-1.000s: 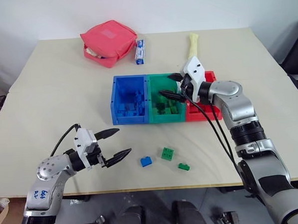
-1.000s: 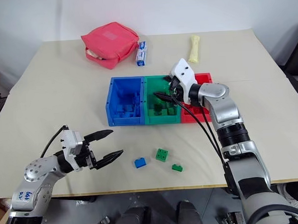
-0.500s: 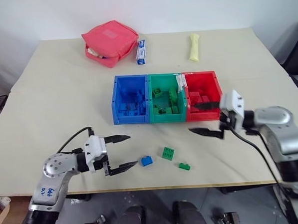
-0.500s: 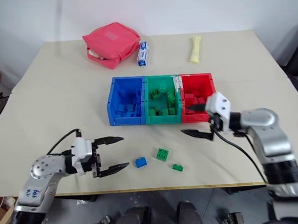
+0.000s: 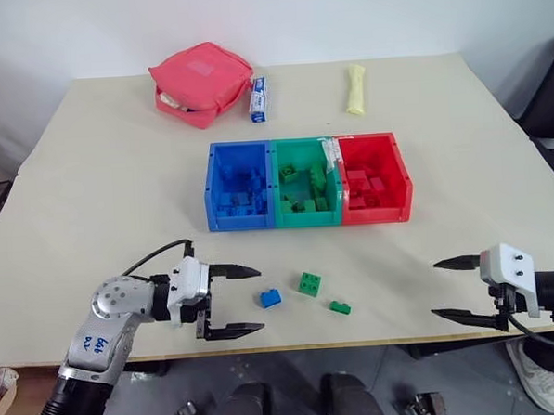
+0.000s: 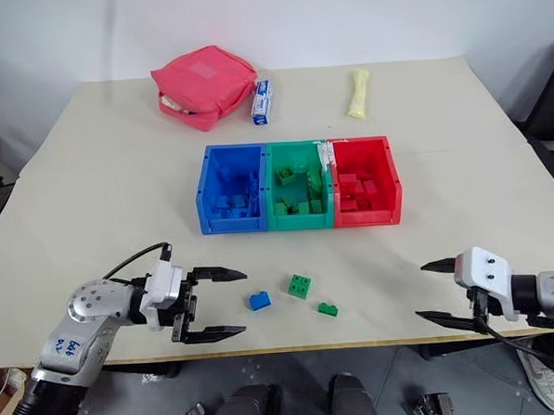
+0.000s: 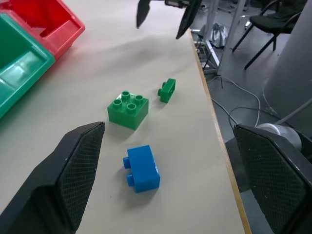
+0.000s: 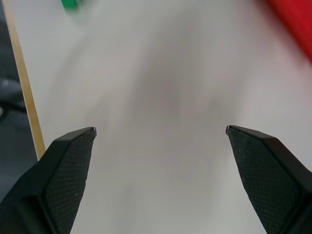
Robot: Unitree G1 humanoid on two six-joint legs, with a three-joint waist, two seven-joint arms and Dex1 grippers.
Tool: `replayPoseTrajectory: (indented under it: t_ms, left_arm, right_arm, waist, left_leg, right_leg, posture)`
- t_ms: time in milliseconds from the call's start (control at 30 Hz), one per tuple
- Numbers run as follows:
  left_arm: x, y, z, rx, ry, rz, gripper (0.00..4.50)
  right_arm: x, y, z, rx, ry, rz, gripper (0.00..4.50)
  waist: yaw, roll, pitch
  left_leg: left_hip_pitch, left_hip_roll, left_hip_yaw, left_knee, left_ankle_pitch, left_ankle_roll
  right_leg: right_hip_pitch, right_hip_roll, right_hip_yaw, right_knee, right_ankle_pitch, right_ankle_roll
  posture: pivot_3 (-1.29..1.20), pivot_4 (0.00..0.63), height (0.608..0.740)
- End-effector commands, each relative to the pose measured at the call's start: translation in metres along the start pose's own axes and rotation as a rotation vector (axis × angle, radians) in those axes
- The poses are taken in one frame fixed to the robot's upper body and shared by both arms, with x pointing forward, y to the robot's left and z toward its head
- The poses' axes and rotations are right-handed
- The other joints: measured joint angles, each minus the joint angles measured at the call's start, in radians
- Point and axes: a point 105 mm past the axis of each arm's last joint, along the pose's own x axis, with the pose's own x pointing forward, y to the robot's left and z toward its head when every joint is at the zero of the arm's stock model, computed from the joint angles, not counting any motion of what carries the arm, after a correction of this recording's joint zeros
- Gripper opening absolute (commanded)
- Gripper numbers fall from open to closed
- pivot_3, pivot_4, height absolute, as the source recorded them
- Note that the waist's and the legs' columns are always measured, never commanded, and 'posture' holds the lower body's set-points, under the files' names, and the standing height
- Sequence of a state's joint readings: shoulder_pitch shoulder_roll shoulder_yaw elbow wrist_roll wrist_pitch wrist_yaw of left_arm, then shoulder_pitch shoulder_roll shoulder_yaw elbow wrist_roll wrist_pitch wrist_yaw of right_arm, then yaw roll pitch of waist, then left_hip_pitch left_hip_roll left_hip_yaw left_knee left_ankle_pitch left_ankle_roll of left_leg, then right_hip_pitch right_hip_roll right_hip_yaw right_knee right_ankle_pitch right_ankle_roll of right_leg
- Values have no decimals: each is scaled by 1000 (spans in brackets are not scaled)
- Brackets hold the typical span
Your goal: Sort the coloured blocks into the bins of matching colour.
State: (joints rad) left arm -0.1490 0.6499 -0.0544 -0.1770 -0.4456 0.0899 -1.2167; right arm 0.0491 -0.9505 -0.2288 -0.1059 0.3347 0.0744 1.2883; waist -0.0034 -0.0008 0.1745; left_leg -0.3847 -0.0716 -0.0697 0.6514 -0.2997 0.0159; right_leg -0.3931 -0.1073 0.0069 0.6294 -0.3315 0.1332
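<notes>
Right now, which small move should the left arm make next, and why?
Probably ease the open left gripper forward around the small blue studded plastic brick. That brick lies loose on the beige table just ahead of the gripper, nearer than the two green studded bricks, and nothing is held.

Silver-grey arms, white wrist housings, black cables, each hand (image 5: 235,300) with two black pointed fingers.

Blue bin (image 5: 241,186), green bin (image 5: 305,182), red bin (image 5: 374,177); blue brick (image 5: 272,299), two green bricks (image 5: 311,284).
</notes>
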Motion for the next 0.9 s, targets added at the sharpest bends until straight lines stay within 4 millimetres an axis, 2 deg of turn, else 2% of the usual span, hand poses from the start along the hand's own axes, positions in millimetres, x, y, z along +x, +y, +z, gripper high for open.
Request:
replayPoseTrajectory:
  t_ms: [33, 100, 200, 267, 367, 567, 700, 733, 900]
  left_arm:
    - [-5, 3, 5, 28, 1, 24, 4500]
    - [-6, 3, 5, 27, 0, 35, 4500]
    - [-10, 0, 4, 22, 10, 68, 4500]
    - [-11, -1, 4, 22, 16, 80, 4500]
    - [-13, 0, 5, 24, 19, 107, 4500]
    - [-14, 0, 4, 25, 25, 132, 4500]
    - [-14, 5, 5, 23, 1, 168, 4500]
    - [-15, 7, 7, 14, -20, 192, 4500]
    - [-17, 14, 13, -28, -82, 268, 4500]
  right_arm:
    - [27, 14, 24, -20, -68, 85, 4469]
    - [38, 22, 30, -12, -73, 125, 4469]
    - [76, 35, 45, 8, -94, 167, 4469]
    - [88, 36, 43, 11, -70, 166, 4469]
    - [101, 40, 39, 3, -55, 185, 3898]
    - [109, 49, 35, -6, -40, 220, 1823]
    - [103, 37, 40, -5, -59, 178, 498]
    - [100, 31, 47, -6, -94, 166, 329]
    - [96, -4, 88, 8, -247, 94, 334]
  waist:
    - [3, 0, 0]
    - [5, 0, 0]
    - [6, 0, 0]
    - [5, 0, 0]
    - [11, 0, 0]
    - [10, -1, 0]
    - [8, -1, 0]
    - [8, -1, 0]
    - [1, -1, 0]
  left_leg:
    - [0, 0, -1, 0, 0, 0]
    - [-1, -1, -1, 0, 0, 0]
    - [-1, -1, -2, 0, 0, 0]
    - [-1, -1, -3, 0, 0, 0]
    - [-2, -2, -3, 0, 0, 0]
    - [-1, -2, -3, 0, 0, 1]
    - [-1, -2, -3, 0, 0, 1]
    - [-1, -2, -3, 0, 0, 1]
    - [-1, -2, -3, 0, 0, 0]
  right_leg:
    - [0, 0, 0, 0, 0, 0]
    - [0, -1, -1, 0, 0, 0]
    - [0, -1, -1, -1, 0, 0]
    - [-1, -1, -1, -1, 0, 0]
    - [-1, -2, -1, -1, 0, 0]
    - [0, -2, -1, -1, 0, 0]
    - [0, -2, -2, -1, 0, 0]
    - [0, -2, -1, -1, 0, 0]
    - [0, -1, -1, -1, 0, 0]
  posture:
    - [0, 150, 740]
    - [0, 150, 740]
    - [0, 150, 740]
    - [0, 150, 740]
    - [0, 150, 740]
    - [0, 150, 740]
    - [0, 150, 740]
    - [0, 150, 740]
    - [0, 150, 740]
